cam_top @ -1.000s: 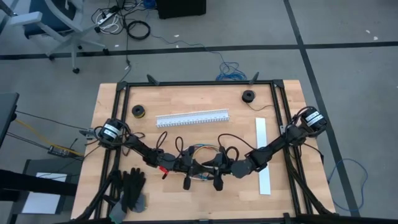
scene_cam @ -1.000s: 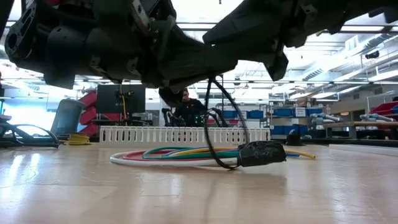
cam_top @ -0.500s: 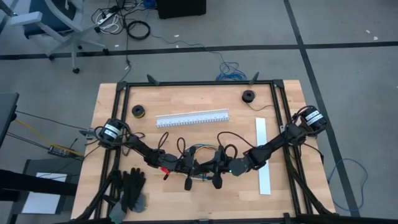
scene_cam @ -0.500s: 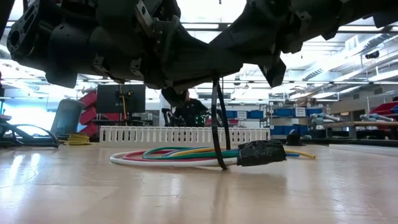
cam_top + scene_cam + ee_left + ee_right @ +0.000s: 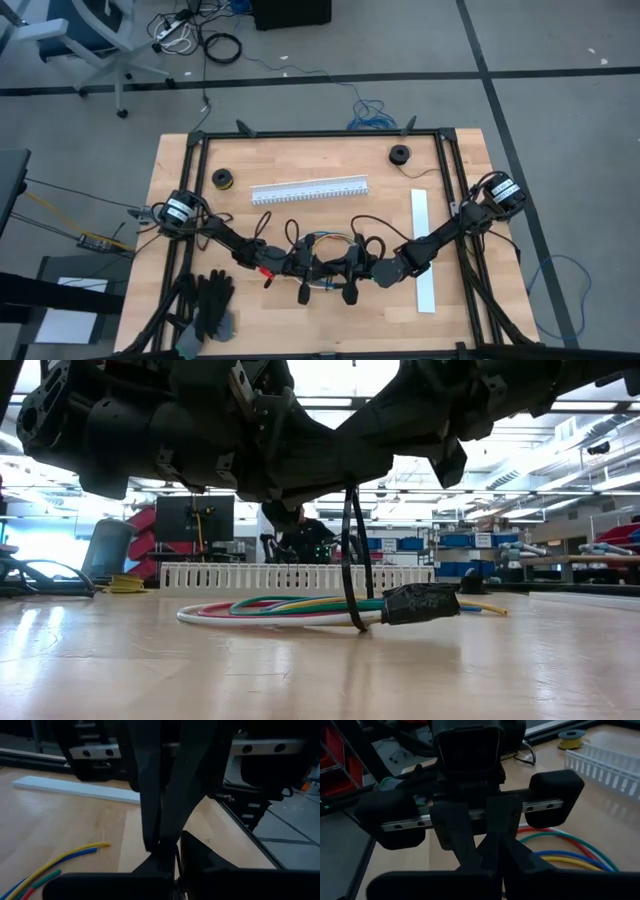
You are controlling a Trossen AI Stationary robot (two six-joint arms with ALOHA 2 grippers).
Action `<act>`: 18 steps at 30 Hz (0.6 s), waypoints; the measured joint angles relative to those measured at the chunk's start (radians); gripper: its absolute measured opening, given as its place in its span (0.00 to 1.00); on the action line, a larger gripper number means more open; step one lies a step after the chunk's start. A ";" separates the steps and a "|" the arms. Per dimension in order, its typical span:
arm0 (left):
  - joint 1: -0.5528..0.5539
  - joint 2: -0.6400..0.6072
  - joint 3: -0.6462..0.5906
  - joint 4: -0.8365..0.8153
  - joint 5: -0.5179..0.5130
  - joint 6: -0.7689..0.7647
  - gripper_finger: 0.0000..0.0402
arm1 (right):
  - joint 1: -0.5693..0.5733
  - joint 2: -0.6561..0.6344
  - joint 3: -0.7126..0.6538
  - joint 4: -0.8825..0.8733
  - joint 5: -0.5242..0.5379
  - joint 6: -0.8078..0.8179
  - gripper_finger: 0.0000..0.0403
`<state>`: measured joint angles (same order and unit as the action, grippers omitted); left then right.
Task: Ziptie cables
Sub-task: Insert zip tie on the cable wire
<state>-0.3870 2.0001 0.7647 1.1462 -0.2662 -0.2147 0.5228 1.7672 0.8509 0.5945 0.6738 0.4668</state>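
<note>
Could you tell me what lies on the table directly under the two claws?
Under the left claw and right claw, the low view shows the coiled cables on the table, with a black zip tie loop hanging around them. The arms hide where the loop's top ends.

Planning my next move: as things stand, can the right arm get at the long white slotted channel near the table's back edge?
Probably yes. The slotted channel lies on bare wood with nothing on it. But the right gripper is shut nose to nose with the left gripper over the cables.
</note>
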 joint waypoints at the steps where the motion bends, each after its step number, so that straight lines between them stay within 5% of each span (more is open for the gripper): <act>1: 0.000 0.000 0.000 -0.009 0.000 -0.004 0.00 | 0.000 0.000 0.000 0.003 0.007 -0.005 0.00; 11: -0.023 0.068 0.000 -0.031 0.009 -0.084 0.00 | 0.011 0.000 0.000 0.074 0.097 -0.070 0.00; 18: -0.027 0.091 -0.001 0.084 0.006 -0.064 0.00 | 0.014 0.000 0.000 0.009 0.023 0.053 0.00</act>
<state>-0.4136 2.0911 0.7641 1.2301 -0.2604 -0.2782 0.5367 1.7672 0.8505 0.6032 0.6965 0.5196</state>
